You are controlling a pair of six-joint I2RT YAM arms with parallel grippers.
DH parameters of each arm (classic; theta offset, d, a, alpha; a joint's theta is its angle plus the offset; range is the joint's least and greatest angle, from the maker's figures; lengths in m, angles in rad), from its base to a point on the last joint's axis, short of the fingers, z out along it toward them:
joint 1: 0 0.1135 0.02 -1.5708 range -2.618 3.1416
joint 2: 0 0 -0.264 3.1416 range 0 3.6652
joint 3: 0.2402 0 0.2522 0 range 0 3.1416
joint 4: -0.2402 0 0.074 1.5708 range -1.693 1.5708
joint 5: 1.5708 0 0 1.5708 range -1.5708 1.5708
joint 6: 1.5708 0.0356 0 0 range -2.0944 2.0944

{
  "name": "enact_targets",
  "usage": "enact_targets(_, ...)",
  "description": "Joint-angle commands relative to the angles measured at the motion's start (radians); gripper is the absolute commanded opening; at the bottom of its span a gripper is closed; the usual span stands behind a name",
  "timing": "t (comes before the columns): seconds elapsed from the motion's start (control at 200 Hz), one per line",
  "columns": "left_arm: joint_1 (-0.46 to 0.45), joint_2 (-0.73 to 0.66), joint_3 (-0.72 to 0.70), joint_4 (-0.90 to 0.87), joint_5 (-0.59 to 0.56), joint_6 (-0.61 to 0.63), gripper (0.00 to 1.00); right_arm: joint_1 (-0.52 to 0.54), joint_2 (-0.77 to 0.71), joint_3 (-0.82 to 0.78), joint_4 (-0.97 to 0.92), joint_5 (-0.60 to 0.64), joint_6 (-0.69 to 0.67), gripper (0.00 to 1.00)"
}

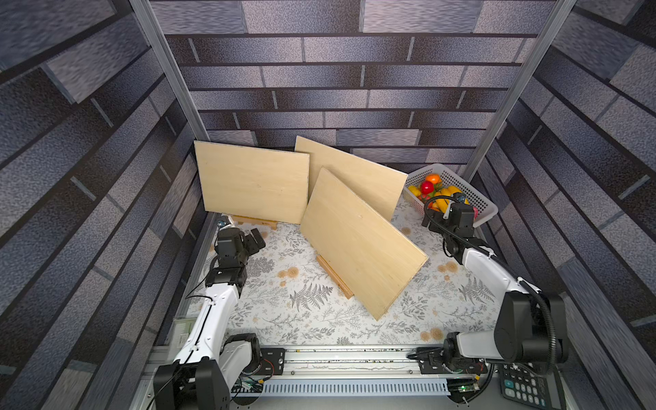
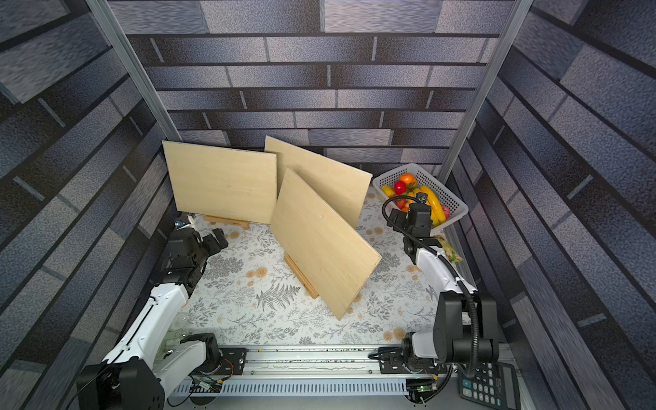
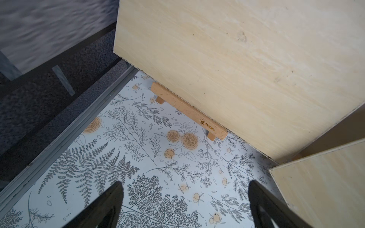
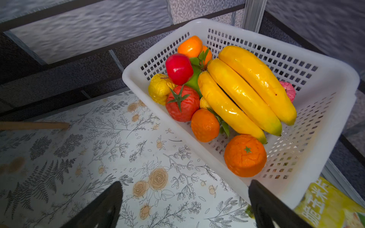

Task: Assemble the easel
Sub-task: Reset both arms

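Observation:
Three pale wooden boards lean on small wooden easels at the back of the floral table. In both top views the left board [image 1: 252, 182] [image 2: 222, 181] rests on an easel ledge [image 1: 253, 222], and the front board [image 1: 358, 241] rests on another ledge [image 1: 335, 277]. A third board [image 1: 358, 174] stands behind them. My left gripper [image 3: 185, 184] [image 1: 257, 239] is open and empty above the cloth, short of the left easel's ledge [image 3: 187, 111]. My right gripper [image 4: 185, 183] is open and empty next to the fruit basket [image 4: 256, 37].
The white basket [image 1: 475, 202] of plastic fruit fills the back right corner, with a yellow snack packet [image 4: 331, 207] beside it. A calculator [image 1: 525, 387] lies at the front right. A wooden strip [image 4: 35, 125] pokes into the right wrist view. Brick-patterned walls enclose the table.

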Motion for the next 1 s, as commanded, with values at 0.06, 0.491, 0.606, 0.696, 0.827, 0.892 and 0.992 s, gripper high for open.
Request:
enact_targets(0.06, 0.028, 0.028, -0.044, 0.124, 0.018, 0.043, 1.00, -0.005, 0.047, 0.007, 0.089, -0.053, -0.027, 1.00)
enact_targets(0.491, 0.079, 0.336, -0.097, 0.577, 0.087, 0.118, 1.00, -0.005, 0.071, -0.083, 0.205, -0.062, -0.005, 1.00)
enact_targets(0.606, 0.051, 0.408, -0.116, 0.618, 0.089, 0.165, 1.00, -0.005, 0.085, -0.067, 0.191, -0.063, -0.015, 1.00)
enact_targets(0.696, 0.020, 0.437, -0.162, 0.711, 0.059, 0.180, 1.00, -0.005, 0.096, -0.056, 0.178, -0.065, -0.032, 1.00)
enact_targets(0.827, -0.007, 0.501, -0.192, 0.836, 0.086, 0.229, 1.00, -0.005, 0.099, -0.059, 0.185, -0.053, -0.080, 1.00)
enact_targets(0.892, -0.013, 0.539, -0.205, 0.887, 0.095, 0.241, 1.00, -0.005, 0.102, -0.078, 0.215, -0.052, -0.100, 1.00)
enact_targets(0.992, -0.021, 0.562, -0.204, 0.904, 0.056, 0.237, 1.00, -0.006, 0.118, -0.097, 0.227, -0.055, -0.114, 1.00)
